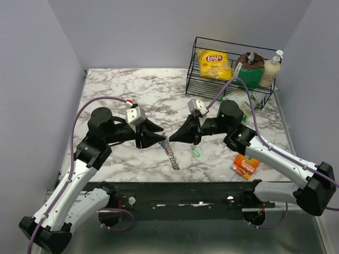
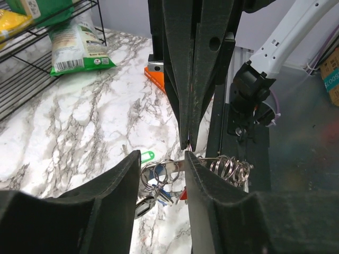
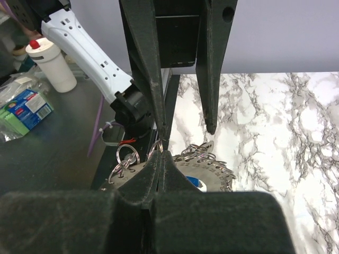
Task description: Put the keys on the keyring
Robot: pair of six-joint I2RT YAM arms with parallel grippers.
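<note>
Right tool (image 3: 160,154) is pressed together, its tip at the rim of the keyring (image 3: 209,165); whether it nips wire I cannot tell. Just opposite, the left tool (image 2: 161,161) stands spread around the end of the keyring. Below the right tool, the green key (image 1: 196,152) lies on the counter (image 1: 116,95). The risk as I judge it is that the tips clash or the ring slips and the bunch drops.

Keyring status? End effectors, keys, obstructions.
Left end effector open, astride the keyring. Right end effector shut, tips by the small wire loops; grip unclear. Pale green key lies apart. Nothing blocking.
</note>
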